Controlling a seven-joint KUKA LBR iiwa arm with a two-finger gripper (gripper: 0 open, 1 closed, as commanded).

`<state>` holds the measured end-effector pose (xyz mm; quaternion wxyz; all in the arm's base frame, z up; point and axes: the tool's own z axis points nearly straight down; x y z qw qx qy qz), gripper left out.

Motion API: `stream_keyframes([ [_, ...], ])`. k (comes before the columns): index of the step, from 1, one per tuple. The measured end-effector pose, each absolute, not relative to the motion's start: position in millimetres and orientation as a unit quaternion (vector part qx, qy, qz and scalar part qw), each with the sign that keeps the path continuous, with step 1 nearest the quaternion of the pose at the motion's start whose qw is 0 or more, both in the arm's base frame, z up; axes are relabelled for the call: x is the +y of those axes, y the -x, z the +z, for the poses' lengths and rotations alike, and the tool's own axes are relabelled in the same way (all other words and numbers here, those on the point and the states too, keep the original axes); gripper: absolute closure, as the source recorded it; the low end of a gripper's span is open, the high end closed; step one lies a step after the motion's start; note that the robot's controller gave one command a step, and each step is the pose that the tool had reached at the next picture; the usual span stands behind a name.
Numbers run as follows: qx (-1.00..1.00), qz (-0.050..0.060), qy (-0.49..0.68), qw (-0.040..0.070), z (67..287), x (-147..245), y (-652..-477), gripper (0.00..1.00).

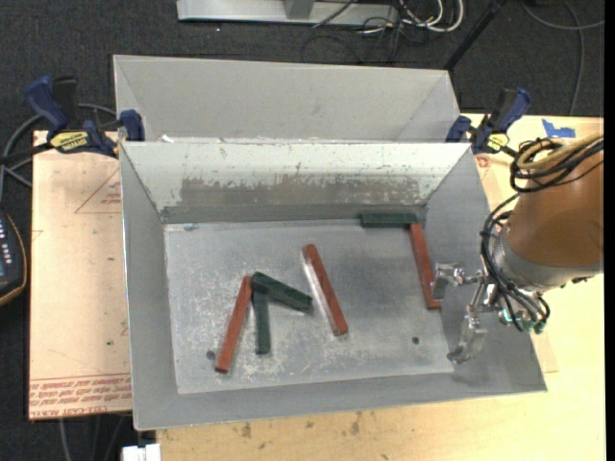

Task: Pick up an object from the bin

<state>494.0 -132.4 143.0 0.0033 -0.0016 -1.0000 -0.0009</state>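
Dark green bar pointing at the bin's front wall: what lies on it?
A slanted green bar crosses its far end, hiding the tip of the front-pointing bar. The rest lies bare on the bin floor.

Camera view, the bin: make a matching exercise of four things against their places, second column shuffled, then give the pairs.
Things:
1. lone dark green stick
2. pair of dark green sticks
3. pincer
4. red stick nearest the pincer

Places:
a. lying along the right wall
b. above the front right corner
c. at the foot of the back wall
d. left of the middle, meeting in a V

Pairs: 1-c, 2-d, 3-b, 4-a.
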Motion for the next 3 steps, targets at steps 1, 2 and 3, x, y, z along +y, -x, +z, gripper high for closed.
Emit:
stream_keyframes([
  [1,-0.999,-0.003,0.039,-0.001,72,-31,-581.9,0.0],
  [2,-1.0,-0.003,0.02,-0.004,119,100,-638.6,0.0],
  [3,-1.0,0.0,-0.028,0.005,71,102,-532.1,0.0],
])
